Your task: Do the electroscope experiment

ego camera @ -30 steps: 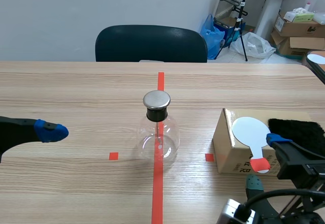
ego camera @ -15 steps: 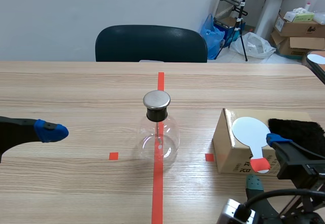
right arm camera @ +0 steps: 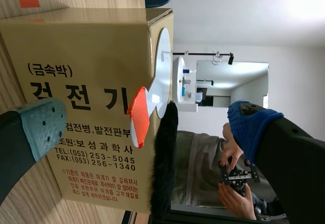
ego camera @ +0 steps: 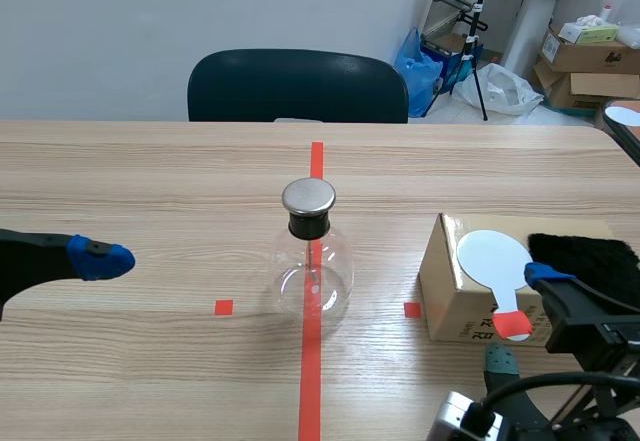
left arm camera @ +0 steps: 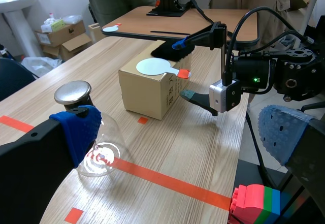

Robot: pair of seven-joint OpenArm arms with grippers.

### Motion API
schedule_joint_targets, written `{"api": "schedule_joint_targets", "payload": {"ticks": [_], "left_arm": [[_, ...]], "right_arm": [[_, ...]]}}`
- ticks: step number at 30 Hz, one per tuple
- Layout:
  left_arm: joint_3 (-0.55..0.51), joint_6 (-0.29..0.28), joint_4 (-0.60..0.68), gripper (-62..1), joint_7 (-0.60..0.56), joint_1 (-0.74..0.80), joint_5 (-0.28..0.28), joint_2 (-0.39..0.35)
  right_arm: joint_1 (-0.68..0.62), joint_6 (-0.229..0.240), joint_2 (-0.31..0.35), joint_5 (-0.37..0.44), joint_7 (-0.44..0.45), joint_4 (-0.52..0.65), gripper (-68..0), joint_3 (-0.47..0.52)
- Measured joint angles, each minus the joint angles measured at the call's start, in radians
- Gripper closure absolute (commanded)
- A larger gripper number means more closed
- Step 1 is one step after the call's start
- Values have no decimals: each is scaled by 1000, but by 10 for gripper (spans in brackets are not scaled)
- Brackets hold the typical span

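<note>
A glass flask electroscope [ego camera: 311, 261] with a metal cap [ego camera: 308, 197] stands on the red tape line at the table's middle; the left wrist view shows the flask [left arm camera: 96, 150] behind one finger. A white paddle [ego camera: 494, 261] with a red handle [ego camera: 512, 323] lies on a cardboard box [ego camera: 452, 296], beside a black fur cloth [ego camera: 587, 257]. My right gripper [ego camera: 522, 323] is open just in front of the box, its fingers [right arm camera: 30, 127] either side of the paddle's red handle [right arm camera: 138, 117]. My left gripper [ego camera: 100, 258] hangs open at the table's left.
A dark chair [ego camera: 297, 85] stands behind the table. Boxes and bags sit on the floor at the back right. A coloured brick block [left arm camera: 255, 203] lies near my left gripper. A person's hands [right arm camera: 231, 176] show beyond the box.
</note>
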Motion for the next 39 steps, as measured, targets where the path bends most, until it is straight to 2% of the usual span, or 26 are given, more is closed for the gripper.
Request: {"api": "schedule_joint_targets", "payload": {"ticks": [33,39], "left_arm": [[0,0,0,-623,0,0,0,0],[0,0,0,-623,0,0,0,0]], "right_arm": [[0,0,0,0,0,0,-679,0],[0,0,0,0,-23,0,-679,0]]}}
